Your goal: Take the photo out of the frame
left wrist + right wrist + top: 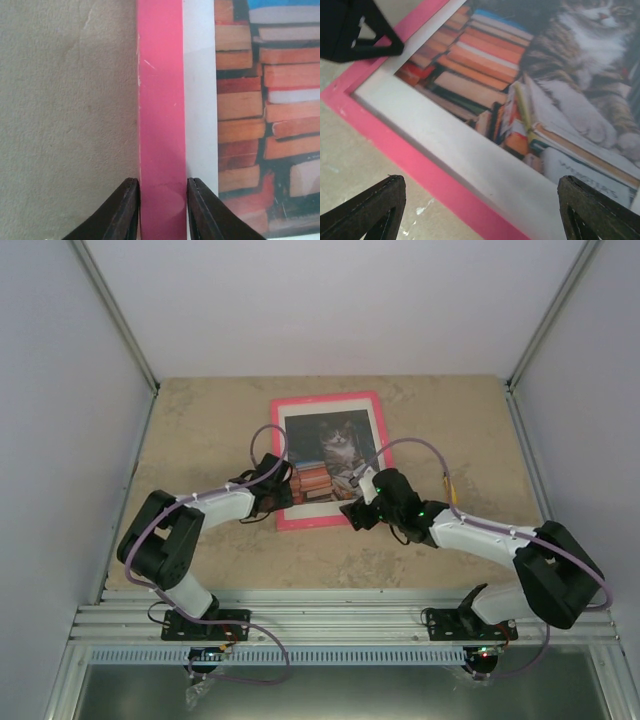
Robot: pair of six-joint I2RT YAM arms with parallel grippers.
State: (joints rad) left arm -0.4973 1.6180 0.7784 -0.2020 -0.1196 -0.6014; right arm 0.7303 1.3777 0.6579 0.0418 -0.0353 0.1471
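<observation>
The pink frame (325,400) lies face up on the table, holding the photo (335,445) of a cat on stacked books inside a white border. My left gripper (278,490) is at the frame's left side; in the left wrist view its jaws (162,200) close on either edge of the pink bar (161,100), with the photo (250,100) to the right. My right gripper (358,512) hovers over the frame's near edge, open wide and empty (480,187), above the pink bar (440,186) and the photo (520,75).
The tan table (200,430) is enclosed by grey walls at left, right and back. The left gripper shows as a black shape (355,30) at the top left of the right wrist view. A metal rail (330,615) runs along the near edge.
</observation>
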